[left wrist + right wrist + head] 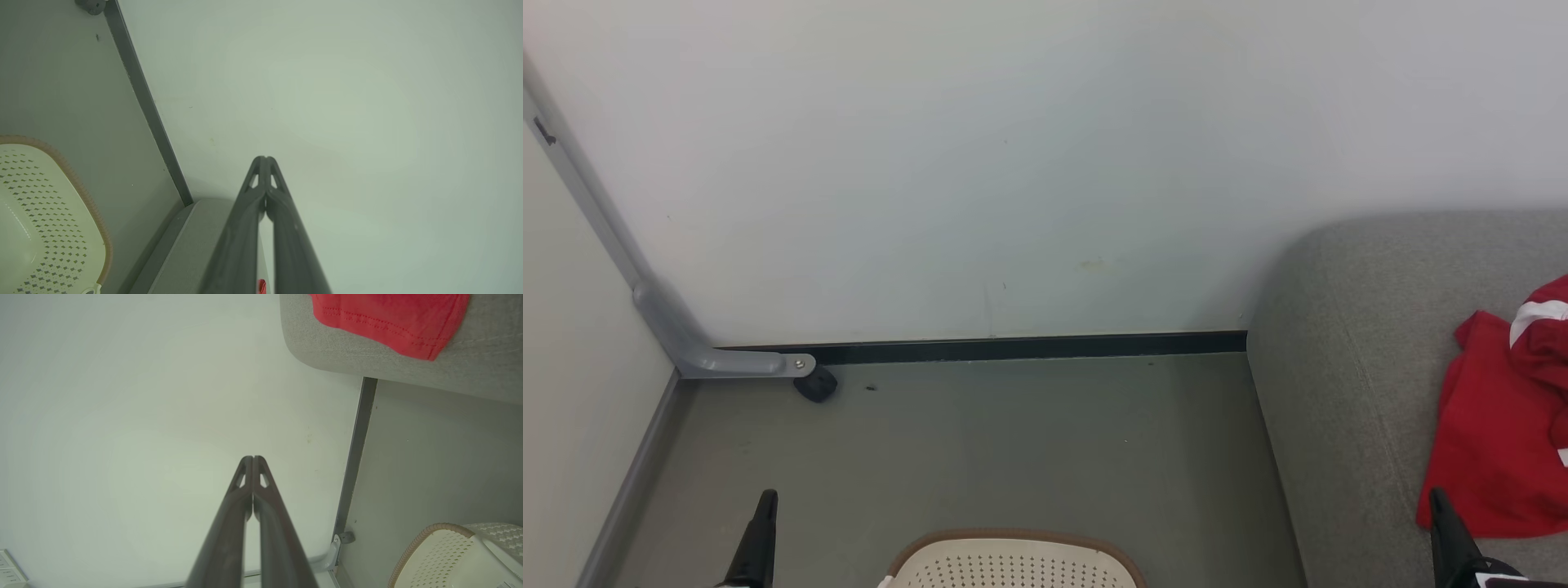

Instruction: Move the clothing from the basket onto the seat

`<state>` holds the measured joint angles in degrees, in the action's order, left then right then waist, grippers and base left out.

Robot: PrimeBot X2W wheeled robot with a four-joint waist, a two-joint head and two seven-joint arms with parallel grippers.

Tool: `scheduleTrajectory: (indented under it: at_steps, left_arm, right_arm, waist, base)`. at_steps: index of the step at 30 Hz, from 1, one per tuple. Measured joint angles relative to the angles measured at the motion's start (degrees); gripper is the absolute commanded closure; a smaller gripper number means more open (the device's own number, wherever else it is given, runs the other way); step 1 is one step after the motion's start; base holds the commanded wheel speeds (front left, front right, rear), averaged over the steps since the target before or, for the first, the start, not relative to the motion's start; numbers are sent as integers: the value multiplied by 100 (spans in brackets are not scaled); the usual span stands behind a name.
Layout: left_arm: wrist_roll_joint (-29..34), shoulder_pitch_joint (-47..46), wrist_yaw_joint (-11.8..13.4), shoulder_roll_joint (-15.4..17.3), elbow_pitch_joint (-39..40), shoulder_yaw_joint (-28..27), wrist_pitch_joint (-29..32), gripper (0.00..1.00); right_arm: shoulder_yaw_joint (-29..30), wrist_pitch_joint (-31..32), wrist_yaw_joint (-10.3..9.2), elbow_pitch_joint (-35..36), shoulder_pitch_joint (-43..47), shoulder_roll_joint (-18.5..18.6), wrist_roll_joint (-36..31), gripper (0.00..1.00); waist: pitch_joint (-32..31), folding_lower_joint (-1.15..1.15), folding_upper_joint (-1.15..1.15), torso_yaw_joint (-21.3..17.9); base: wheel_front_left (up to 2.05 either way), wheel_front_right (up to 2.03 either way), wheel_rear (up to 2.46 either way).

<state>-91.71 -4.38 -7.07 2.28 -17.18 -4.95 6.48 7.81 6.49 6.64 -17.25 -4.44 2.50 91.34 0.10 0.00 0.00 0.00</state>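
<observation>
We see both grippers closed on nothing; red clothing (1494, 433) is on the seat (1347, 367).
We count 2 red pcs: 1 plain, 1 w/ a white stripe, lying on the seat top, inboard of its rounded corner by the wall. 1 basket (1013, 536) sits on the floor (1029, 441) near the seat's side, betw. left gripper (767, 496) & right gripper (1436, 493). Each pair of fingers is pressed tip to tip. 1 grey bracket w/ a black caster (814, 383) stands at the wall foot.
</observation>
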Motion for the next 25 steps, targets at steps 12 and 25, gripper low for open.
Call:
scheduleTrajectory:
  at_steps: [12,25]
  left_arm:
    - [0,0,0,0,0,0,0,100]
    - [0,0,0,0,0,0,0,100]
  right_arm:
    - [0,0,0,1,0,0,0,100]
    - [0,0,0,2,0,0,0,100]
  waist:
    - [0,0,0,0]
    - [1,0,0,0]
  base:
    - [0,0,0]
    - [0,0,0]
